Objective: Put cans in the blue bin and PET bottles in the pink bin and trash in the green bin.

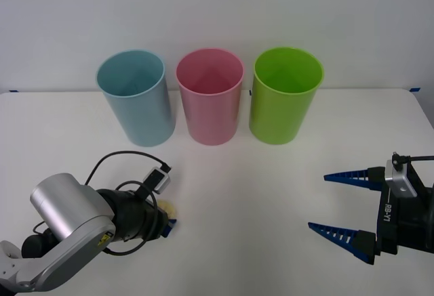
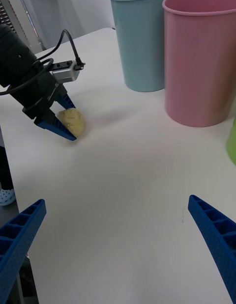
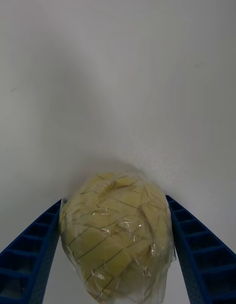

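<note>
Trash [image 3: 117, 235], a light, crinkly, film-wrapped lump, sits between the left gripper [image 3: 115, 255]'s fingers closed against its flanks; right gripper [image 1: 342, 201] gapes empty.

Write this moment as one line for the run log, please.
left gripper: closed around trash, on table | right gripper: open, idle | blue bin, pink bin, green bin: upright in a row

We see a white table [image 1: 224, 194] carrying three bins in a row at its far side: the blue bin [image 1: 135, 96], the pink bin [image 1: 210, 96] and the green bin [image 1: 285, 96], all upright (open mouths up). The trash [image 3: 115, 235] lies on the tabletop between the left gripper [image 3: 118, 245] jaws, well apart from the bins
</note>
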Motion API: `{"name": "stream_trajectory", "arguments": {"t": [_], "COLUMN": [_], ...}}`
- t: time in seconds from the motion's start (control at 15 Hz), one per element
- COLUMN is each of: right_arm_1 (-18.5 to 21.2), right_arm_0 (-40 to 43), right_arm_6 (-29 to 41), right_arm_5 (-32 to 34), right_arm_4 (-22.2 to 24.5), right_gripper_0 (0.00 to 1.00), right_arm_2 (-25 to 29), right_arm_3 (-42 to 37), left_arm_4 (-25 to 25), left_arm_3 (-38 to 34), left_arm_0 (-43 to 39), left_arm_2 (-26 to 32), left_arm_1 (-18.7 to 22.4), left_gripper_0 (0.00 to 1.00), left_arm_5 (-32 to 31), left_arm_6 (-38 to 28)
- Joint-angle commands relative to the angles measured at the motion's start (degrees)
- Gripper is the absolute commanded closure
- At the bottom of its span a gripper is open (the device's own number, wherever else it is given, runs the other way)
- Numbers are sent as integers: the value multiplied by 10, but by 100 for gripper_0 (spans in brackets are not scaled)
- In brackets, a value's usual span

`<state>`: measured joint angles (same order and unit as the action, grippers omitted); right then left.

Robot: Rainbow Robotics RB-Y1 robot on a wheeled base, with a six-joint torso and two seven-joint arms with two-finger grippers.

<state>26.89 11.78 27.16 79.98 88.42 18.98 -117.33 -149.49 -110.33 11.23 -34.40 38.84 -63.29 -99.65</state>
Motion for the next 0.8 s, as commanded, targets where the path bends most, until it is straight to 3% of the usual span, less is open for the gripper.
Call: {"name": "stream_trajectory", "arguments": {"t": [0.07, 0.6, 0.8], "right_arm_1": [0, 0, 0], "right_arm_0": [0, 0, 0], "right_arm_6": [0, 0, 0], "right_arm_5": [0, 0, 0], "right_arm_4": [0, 0, 0], "right_gripper_0": [0, 0, 0], "right_arm_2": [0, 0, 0], "right_arm_3": [0, 0, 0], "left_arm_4": [-8, -3, 40], "left_arm_3": [0, 1, 2], "left_arm_0": [1, 1, -13], "left_arm_2": [-1, -1, 23], "left_arm_1": [-2, 2, 3], "left_gripper_0": [100, 100, 100], "left_arm_5": [4, 30, 50], "left_arm_6": [1, 47, 110]}}
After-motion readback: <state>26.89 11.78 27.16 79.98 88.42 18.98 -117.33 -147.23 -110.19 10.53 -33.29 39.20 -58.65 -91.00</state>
